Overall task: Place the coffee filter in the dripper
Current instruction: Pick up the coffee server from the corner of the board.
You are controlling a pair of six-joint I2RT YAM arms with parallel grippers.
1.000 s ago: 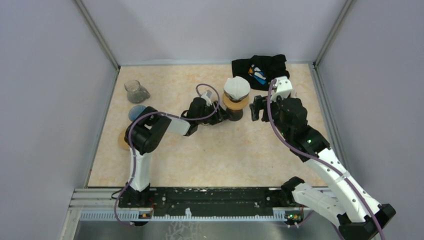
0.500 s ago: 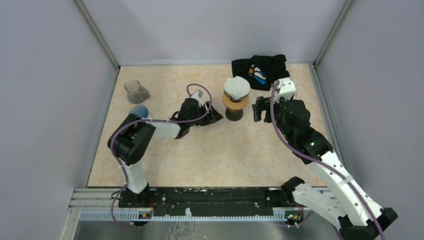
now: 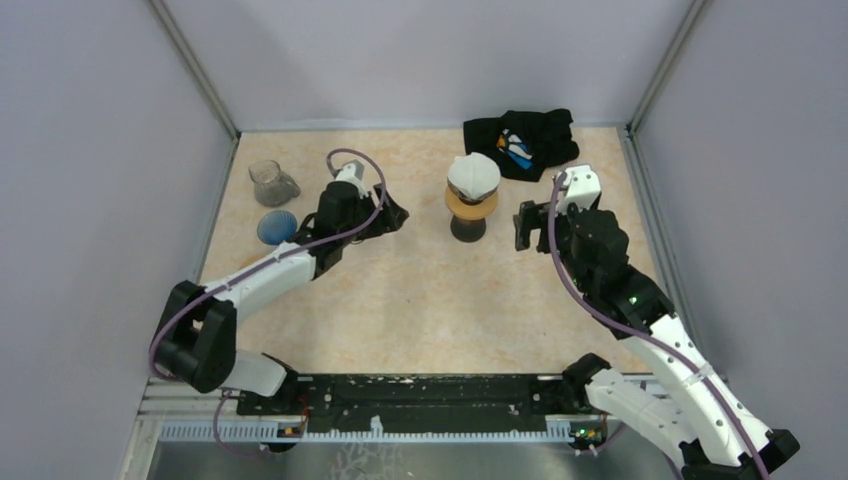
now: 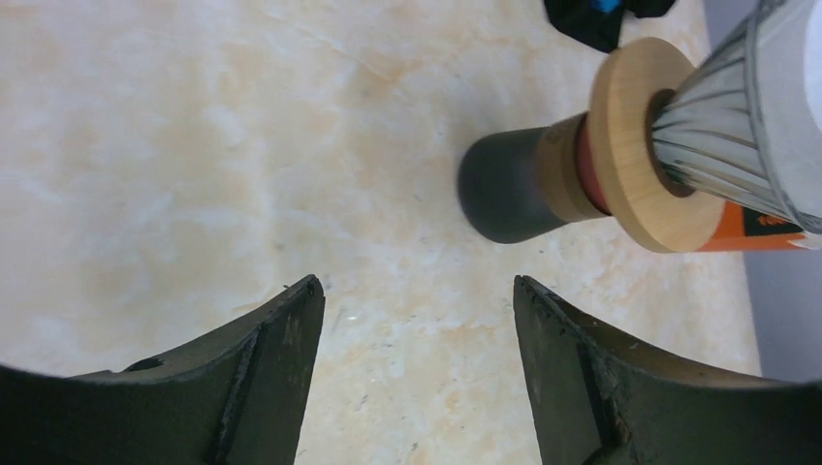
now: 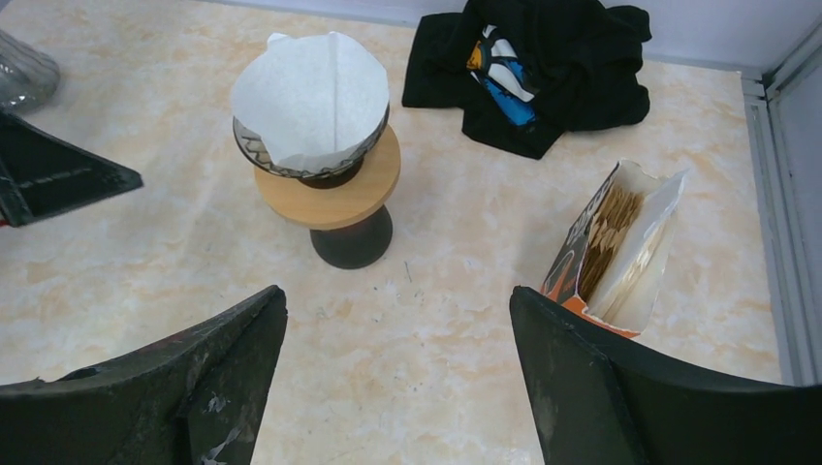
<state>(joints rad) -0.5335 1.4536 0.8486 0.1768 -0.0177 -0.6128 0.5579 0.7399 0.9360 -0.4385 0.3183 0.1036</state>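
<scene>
Left gripper (image 3: 391, 214), jaws apart, sits clear of the dripper (image 3: 470, 207).

Free to pass over bare counter (image 3: 430, 300) across the near middle. Blocked at centre rear by the upright dripper (image 3: 471, 205), behind it by a black cloth (image 3: 520, 140), on its right by an open filter box (image 5: 613, 247), far left by a glass carafe (image 3: 271, 182) and blue ribbed object (image 3: 274, 226).

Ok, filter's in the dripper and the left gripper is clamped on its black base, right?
Not clamped: the left gripper is open and apart from the black base, as the left wrist view shows. The white filter does sit in the dripper.
</scene>
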